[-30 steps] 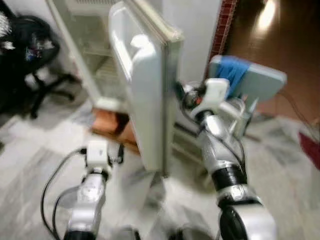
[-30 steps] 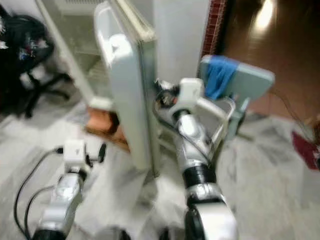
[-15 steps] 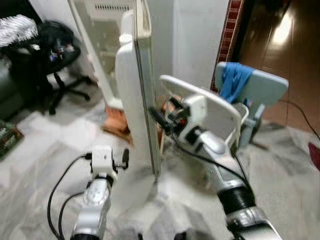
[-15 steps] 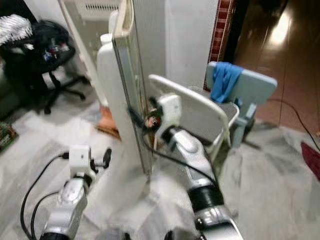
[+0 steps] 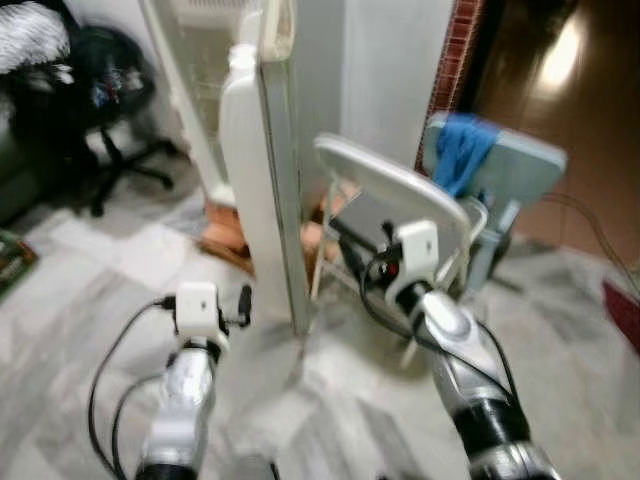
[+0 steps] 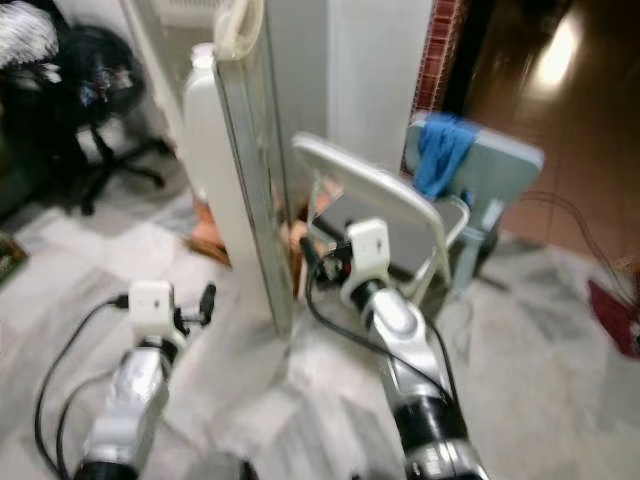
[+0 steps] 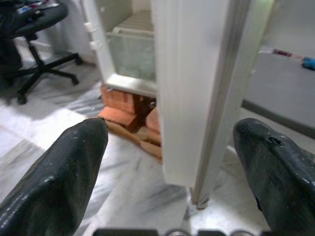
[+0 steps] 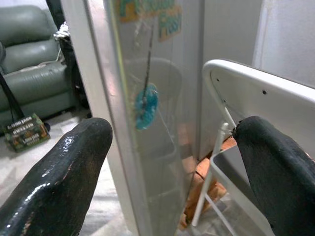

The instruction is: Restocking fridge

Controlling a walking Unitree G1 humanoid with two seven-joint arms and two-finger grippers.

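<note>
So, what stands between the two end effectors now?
The open fridge door, seen edge-on in the left eye view, stands between the left end effector and the right end effector.

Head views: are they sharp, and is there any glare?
Both eye views are soft with motion blur; the fridge door and folding chair lack crisp edges. A bright glare spot sits on the dark floor at upper right. The wrist views are clearer, and each gripper's fingers look sharp up close.

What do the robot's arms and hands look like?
Both arms are shiny silver tubes with black joint bands. Each wrist carries a small white box. A black cable loops from the left arm, and another curls by the right arm. Each gripper has two fat, rounded, glossy black fingers, slightly scuffed.
</note>
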